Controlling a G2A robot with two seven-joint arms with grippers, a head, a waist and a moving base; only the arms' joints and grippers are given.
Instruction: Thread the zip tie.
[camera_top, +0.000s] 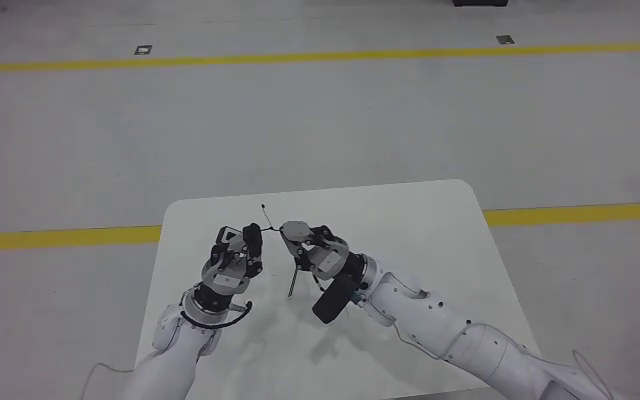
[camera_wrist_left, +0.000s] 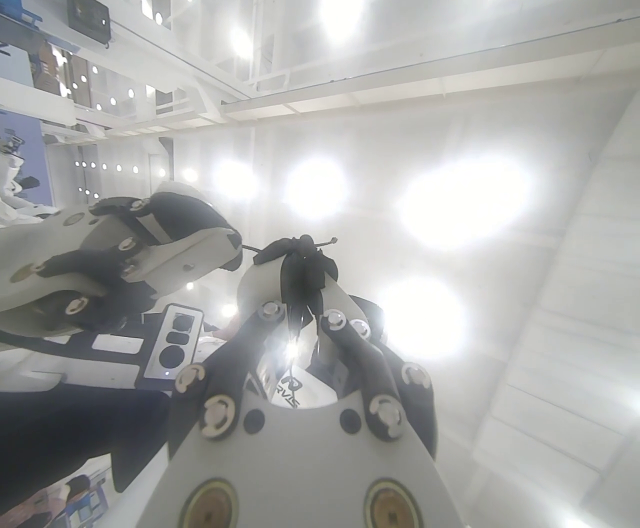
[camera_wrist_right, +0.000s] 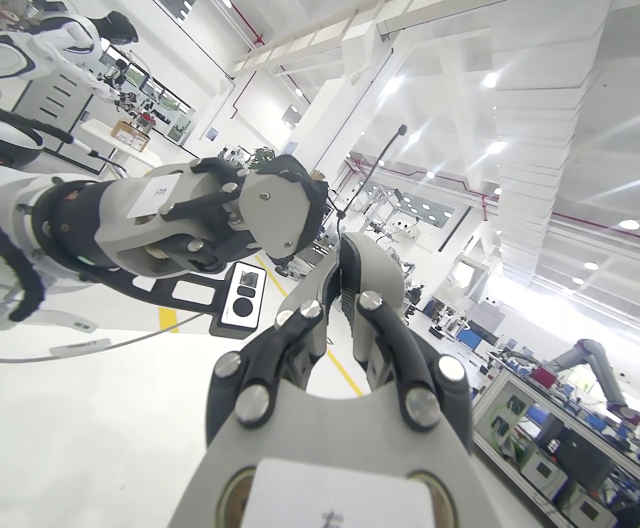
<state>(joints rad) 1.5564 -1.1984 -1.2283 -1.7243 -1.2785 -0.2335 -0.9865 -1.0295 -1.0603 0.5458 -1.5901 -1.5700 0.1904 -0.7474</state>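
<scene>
A thin black zip tie (camera_top: 266, 217) is held above the white table (camera_top: 430, 225) between both grippers. My left gripper (camera_top: 252, 240) is shut on it; in the left wrist view the tie (camera_wrist_left: 325, 243) pokes out sideways past the closed fingertips of this gripper (camera_wrist_left: 302, 270). Just to the right, my right gripper (camera_top: 290, 232) is shut on the same tie, and a loose length (camera_top: 293, 282) sticks up away from the table. In the right wrist view the strand (camera_wrist_right: 372, 170) rises from the closed right gripper (camera_wrist_right: 341, 260), with the left gripper (camera_wrist_right: 312, 210) close beside it.
The table's far edge (camera_top: 320, 192) lies just beyond the grippers. Grey floor with yellow lines (camera_top: 300, 57) surrounds the table. The right half of the tabletop is bare.
</scene>
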